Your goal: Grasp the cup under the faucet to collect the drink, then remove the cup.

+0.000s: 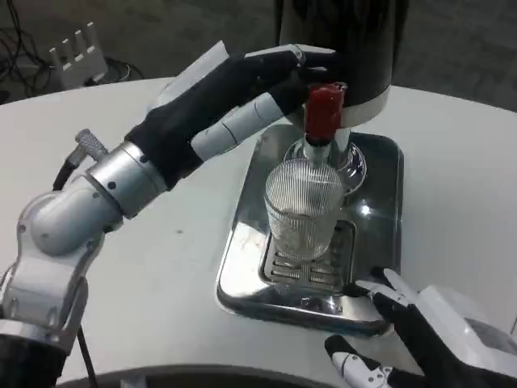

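A clear ribbed cup (304, 212) stands upright on the grate of a steel drip tray (242, 242), right under the faucet (317, 149). The faucet has a red handle (325, 109) and comes out of a dark dispenser (347, 40). My left hand (234, 97) reaches in from the left. Its upper fingers and thumb are open at the red handle. At the bottom right my right hand (404, 327) lies by the tray's front corner with fingers apart, holding nothing, a short way from the cup.
The tray's raised rim runs between my right hand and the cup. A white ridged object (77, 52) and cables lie at the far left beyond the table edge. Bare white tabletop (452, 178) extends to the right of the tray.
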Available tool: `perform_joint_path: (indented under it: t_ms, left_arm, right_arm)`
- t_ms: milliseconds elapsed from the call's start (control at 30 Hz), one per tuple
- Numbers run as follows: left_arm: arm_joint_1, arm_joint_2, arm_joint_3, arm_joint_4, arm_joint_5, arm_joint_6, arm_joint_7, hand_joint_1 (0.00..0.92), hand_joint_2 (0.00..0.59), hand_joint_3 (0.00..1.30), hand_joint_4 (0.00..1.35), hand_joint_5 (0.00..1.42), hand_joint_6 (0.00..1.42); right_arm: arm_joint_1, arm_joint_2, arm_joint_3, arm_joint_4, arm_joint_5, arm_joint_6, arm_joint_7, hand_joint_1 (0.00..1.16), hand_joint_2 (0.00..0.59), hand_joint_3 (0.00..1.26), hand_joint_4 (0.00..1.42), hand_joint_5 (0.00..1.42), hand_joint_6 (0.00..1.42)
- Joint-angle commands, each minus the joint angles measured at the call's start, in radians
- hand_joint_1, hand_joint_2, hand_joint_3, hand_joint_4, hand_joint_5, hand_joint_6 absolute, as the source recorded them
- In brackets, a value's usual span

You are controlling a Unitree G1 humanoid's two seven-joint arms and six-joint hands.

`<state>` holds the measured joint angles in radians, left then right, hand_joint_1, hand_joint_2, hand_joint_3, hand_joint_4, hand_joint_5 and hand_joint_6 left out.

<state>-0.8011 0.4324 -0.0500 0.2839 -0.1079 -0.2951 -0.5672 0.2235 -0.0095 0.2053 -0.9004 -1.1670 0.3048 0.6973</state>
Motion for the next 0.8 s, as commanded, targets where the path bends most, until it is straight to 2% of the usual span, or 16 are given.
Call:
perform_joint_path:
  t_ms: [33,567,800]
  left_arm:
    - [-0.04,-0.016,-0.01,0.035,0.015,0.009,-0.022,0.0,0.088,0.34,0.33,0.43,0.52]
    - [-0.136,-0.051,-0.036,0.179,0.067,-0.023,-0.053,0.0,0.089,0.34,0.33,0.45,0.53]
    - [-0.148,-0.057,-0.072,0.224,0.106,-0.072,-0.069,0.0,0.089,0.34,0.34,0.45,0.53]
  right_arm:
    - [-0.001,0.002,0.002,0.006,0.014,0.01,0.01,0.3,0.421,0.19,0.01,0.07,0.01]
    - [0.009,-0.001,0.011,-0.003,0.023,0.015,0.018,0.3,0.421,0.19,0.01,0.07,0.02]
    - [0.006,-0.006,0.001,-0.005,0.044,0.025,0.027,0.3,0.421,0.2,0.02,0.07,0.02]
